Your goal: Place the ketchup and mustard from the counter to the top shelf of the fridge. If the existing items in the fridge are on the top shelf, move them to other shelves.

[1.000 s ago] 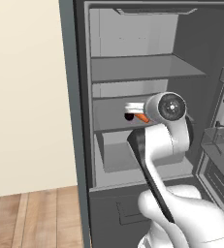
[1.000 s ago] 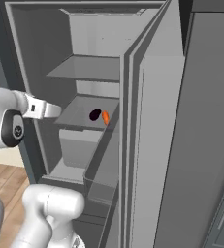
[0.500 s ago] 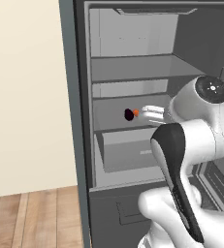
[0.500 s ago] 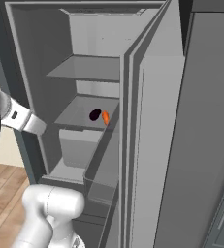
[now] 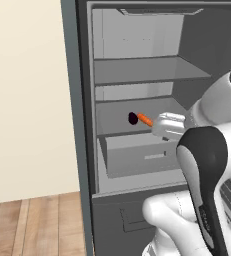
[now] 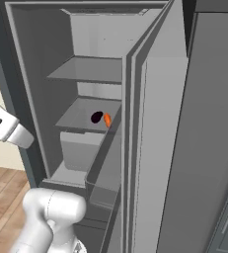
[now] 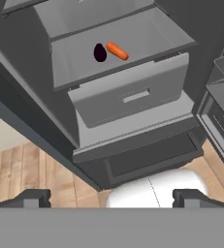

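Observation:
The fridge (image 5: 82, 150) stands open in front of me. Its top shelf (image 5: 147, 71) is a bare grey panel. The existing items lie side by side on the shelf below it, just above the drawer (image 7: 133, 97): a dark maroon lump (image 5: 133, 118) (image 6: 96, 117) (image 7: 100, 52) and an orange carrot piece (image 5: 145, 119) (image 6: 107, 120) (image 7: 117, 51). My gripper (image 7: 111, 198) is open with nothing between its fingertips (image 7: 33, 197), and it hangs outside the fridge, well back from the items. Its white hand (image 5: 168, 125) (image 6: 8, 128) is level with the drawer's top edge. The ketchup, mustard and counter are out of view.
The open fridge door (image 6: 160, 148), with its bins, stands to the right of the compartment. The fridge's left wall (image 5: 77, 100) borders a cream wall. Wooden floor (image 7: 31, 164) lies below and to the left.
The arm has swung right in the left base view, and the hand has drawn back from the shelf and dropped a little. The gripper stayed open and the items have not moved.

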